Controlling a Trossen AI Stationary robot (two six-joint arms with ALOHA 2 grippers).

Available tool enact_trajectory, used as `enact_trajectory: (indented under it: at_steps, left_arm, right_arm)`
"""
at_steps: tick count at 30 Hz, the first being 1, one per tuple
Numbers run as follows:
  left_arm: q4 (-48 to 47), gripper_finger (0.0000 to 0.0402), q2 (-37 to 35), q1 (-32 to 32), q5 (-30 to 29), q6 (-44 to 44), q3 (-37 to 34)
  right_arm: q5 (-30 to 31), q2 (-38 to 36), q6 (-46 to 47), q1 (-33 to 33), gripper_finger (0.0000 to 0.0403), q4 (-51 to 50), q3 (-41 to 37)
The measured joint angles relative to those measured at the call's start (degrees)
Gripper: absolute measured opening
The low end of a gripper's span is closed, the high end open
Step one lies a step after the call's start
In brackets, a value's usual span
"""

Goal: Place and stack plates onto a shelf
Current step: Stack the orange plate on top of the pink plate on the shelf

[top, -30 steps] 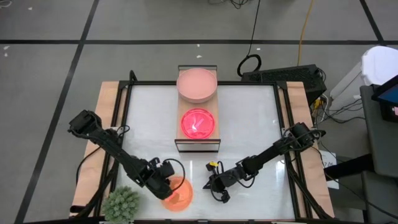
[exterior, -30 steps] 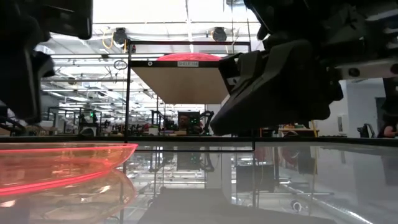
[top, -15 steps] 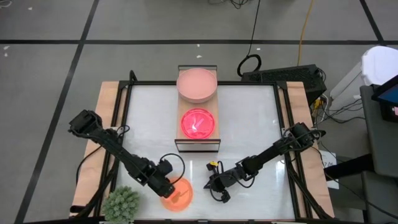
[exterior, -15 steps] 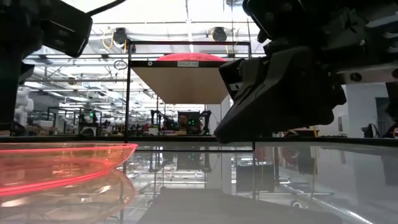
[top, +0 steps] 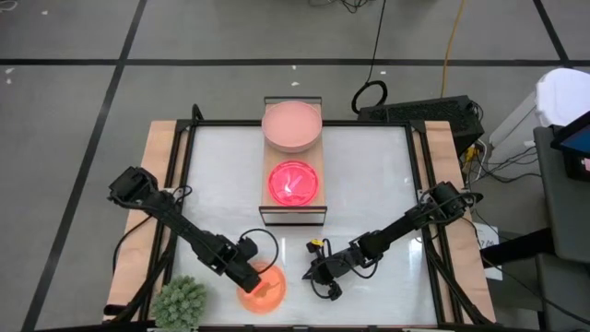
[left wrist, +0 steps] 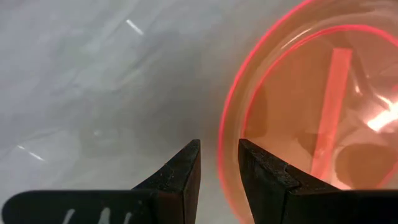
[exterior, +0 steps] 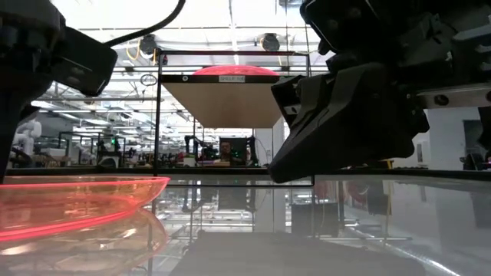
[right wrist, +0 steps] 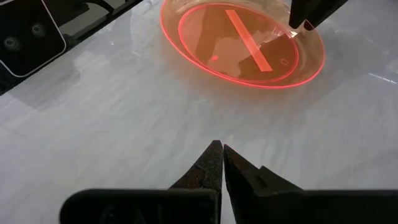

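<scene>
on the table: the orange plate [top: 261, 288] lies flat on the shiny white table [top: 221, 184], near the front edge, just beside the spiky green plant ball [top: 181, 302].
how the plate will handle: it looks thin, stiff and see-through like glass or hard plastic. i think it is light, slippery and could crack or chip if dropped.
where to hold it: i think the raised rim is the best place, one finger under the edge and one on top, because the middle is flat and smooth.
left gripper: the left gripper [left wrist: 219, 171] is right at the plate's rim. its two fingers stand a little apart, with a small gap, and the rim sits in that gap. they have not closed on it yet, so it holds nothing.
right gripper: the right gripper [right wrist: 217, 155] waits low over the table, near the plate but not touching it. its fingers are pressed together and hold nothing.
on the shelf: a big dusty pink plate [top: 292, 124] and a bright pink plate [top: 293, 183] sit one behind the other on the shelf [top: 293, 214], well apart from the orange plate.
</scene>
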Motion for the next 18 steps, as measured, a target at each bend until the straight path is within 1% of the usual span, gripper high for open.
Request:
enact_trajectory:
  at_steps: [8,10,13,18]
  left_arm:
    - [0.6,0.0113,0.0,0.1,-0.6,1.3,0.0]
    - [0.9,0.0108,0.0,0.1,-0.6,1.3,0.0]
    - [1.0,0.0085,0.0,0.0,-1.3,1.6,0.0]
    - [1.0,0.0040,0.0,0.1,-2.1,4.6,0.0]
  right_arm:
    - [0.0,0.0,0.0,0.0,0.0000,0.0,0.0]
    - [0.0,0.0,0.0,0.0,0.0000,-0.1,0.0]
    - [0.0,0.0,0.0,0.0,0.0000,-0.1,0.0]
    - [0.0,0.0,0.0,0.0,0.0000,-0.4,0.0]
